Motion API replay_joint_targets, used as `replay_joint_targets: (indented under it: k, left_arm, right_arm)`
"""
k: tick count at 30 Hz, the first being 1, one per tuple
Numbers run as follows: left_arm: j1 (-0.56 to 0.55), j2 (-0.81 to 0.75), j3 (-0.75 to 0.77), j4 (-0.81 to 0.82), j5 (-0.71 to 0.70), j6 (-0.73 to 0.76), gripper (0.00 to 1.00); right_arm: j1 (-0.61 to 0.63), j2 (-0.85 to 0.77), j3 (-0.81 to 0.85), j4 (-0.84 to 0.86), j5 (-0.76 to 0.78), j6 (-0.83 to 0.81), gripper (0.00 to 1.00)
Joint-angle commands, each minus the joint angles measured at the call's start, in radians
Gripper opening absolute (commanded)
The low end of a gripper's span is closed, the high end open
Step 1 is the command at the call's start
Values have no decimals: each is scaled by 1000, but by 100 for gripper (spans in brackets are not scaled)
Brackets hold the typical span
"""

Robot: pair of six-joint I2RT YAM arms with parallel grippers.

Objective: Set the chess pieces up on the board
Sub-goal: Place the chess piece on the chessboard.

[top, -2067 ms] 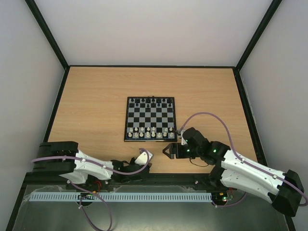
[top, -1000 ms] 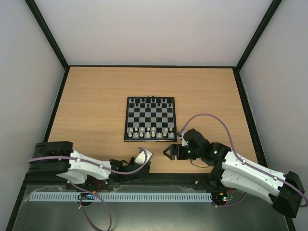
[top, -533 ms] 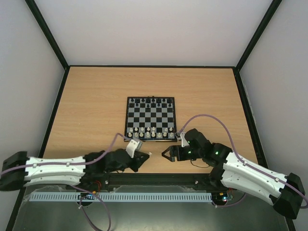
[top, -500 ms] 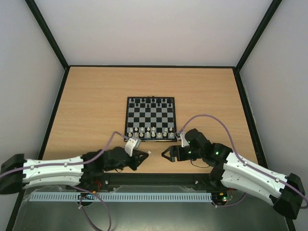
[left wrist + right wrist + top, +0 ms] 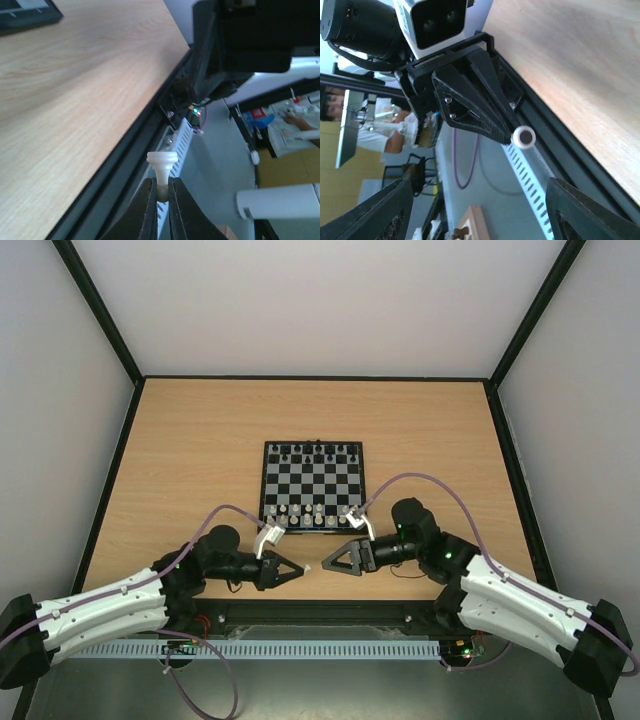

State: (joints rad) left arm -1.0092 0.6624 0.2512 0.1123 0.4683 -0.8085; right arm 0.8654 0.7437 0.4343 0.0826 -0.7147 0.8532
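The board (image 5: 313,487) lies mid-table with white chess pieces (image 5: 312,515) on its two near rows and black pieces (image 5: 318,452) on the far rows. My left gripper (image 5: 298,569) is shut on a white pawn (image 5: 308,568), held sideways above the table's near edge. In the left wrist view the fingers (image 5: 148,210) pinch the pawn (image 5: 162,165) by its head, base outward. My right gripper (image 5: 330,562) is open and empty, facing the pawn a short gap away. In the right wrist view the pawn's base (image 5: 523,136) shows beyond my wide-open gripper (image 5: 480,182).
A black rail (image 5: 330,611) runs along the table's near edge, with a white slotted strip (image 5: 250,649) below it. Black frame edges border the wooden table (image 5: 200,440) on the left, right and back. A purple cable (image 5: 430,483) loops above the right arm.
The left arm has swung out and turned its gripper rightward with the pawn in it. The right gripper has moved left, and the two tips now face each other.
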Motion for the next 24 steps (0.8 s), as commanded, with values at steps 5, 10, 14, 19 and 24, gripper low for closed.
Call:
replay_joint_targets:
  k: [5, 10, 14, 19, 24]
  left_arm:
    - [9, -46, -20, 56, 171, -17, 6]
    - [13, -56, -24, 59, 184, -18, 6]
    - [14, -50, -30, 74, 192, -21, 6]
    - [15, -34, -33, 93, 198, -18, 6]
    - [15, -23, -36, 110, 204, -20, 6]
  right_arm:
    - [-11, 155, 12, 146, -207, 56, 69]
    - [-11, 210, -2, 204, -238, 77, 64]
    - [-11, 226, 2, 224, -260, 87, 62]
    - [-10, 263, 12, 221, -276, 76, 57]
    - [-10, 307, 14, 223, -287, 62, 53]
